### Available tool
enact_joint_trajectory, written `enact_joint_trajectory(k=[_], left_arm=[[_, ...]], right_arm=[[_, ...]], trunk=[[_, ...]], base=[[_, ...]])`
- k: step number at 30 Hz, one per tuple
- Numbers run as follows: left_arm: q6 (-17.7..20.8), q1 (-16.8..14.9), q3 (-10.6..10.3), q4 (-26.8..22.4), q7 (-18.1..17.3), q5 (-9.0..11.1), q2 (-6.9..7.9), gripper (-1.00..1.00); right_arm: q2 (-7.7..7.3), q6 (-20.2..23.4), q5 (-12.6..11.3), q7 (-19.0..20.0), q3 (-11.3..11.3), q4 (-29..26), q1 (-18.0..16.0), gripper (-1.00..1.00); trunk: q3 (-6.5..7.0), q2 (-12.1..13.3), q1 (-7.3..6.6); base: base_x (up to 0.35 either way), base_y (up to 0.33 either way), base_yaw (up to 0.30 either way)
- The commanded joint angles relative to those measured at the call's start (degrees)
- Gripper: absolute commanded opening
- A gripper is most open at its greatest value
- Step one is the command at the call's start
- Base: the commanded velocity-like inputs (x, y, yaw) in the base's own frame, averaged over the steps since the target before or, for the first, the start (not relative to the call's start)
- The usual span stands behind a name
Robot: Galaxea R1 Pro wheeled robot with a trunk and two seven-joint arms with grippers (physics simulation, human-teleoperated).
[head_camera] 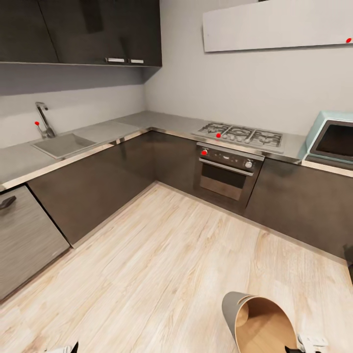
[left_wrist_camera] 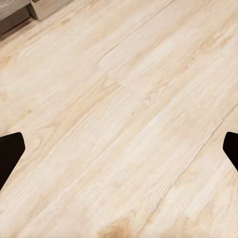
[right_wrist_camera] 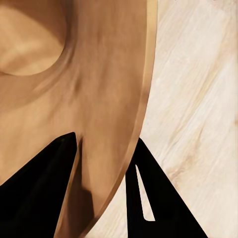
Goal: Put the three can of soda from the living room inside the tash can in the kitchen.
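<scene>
Domestic kitchen. L-shaped grey counter [head_camera: 147, 120] on dark base cabinets; inset sink [head_camera: 63, 144] with tap [head_camera: 43, 119]; gas hob [head_camera: 240, 134] over built-in oven [head_camera: 228, 171]; dark wall cupboards [head_camera: 81, 30]; teal microwave [head_camera: 331, 139]; pale wood-plank floor [head_camera: 162, 264].

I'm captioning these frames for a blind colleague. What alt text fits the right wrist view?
The right gripper straddles the rim of the trash can, one dark finger against its smooth orange-brown inside and the other outside, over the pale wood floor. No soda can is visible inside the part shown.
</scene>
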Motion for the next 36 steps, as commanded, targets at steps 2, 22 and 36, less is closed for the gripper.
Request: enact_joint_trajectory(k=[2,22,36], left_arm=[[-0.1,0.0,0.0,0.2,0.0,0.0,0.0,1.0],[-1.1,0.0,0.0,0.5,-0.1,0.1,-0.08,1.0],[-1.4,0.0,0.0,3.2,-0.1,0.2,-0.08,1.0]], right_arm=[[-0.02,-0.5,-0.2,0.0,-0.1,0.3,0.0,-1.0],[0.48,-1.4,-0.5,-0.2,0.0,0.9,0.0,-1.0],[0.47,-1.4,-0.6,-0.1,-0.2,1.0,0.0,-1.0]], trunk=[[0.01,0.0,0.0],[0.25,0.0,0.0],[0.33,0.0,0.0]], base=[[0.0,0.0,0.0],[0.0,0.0,-0.046],[0.0,0.0,-0.241]])
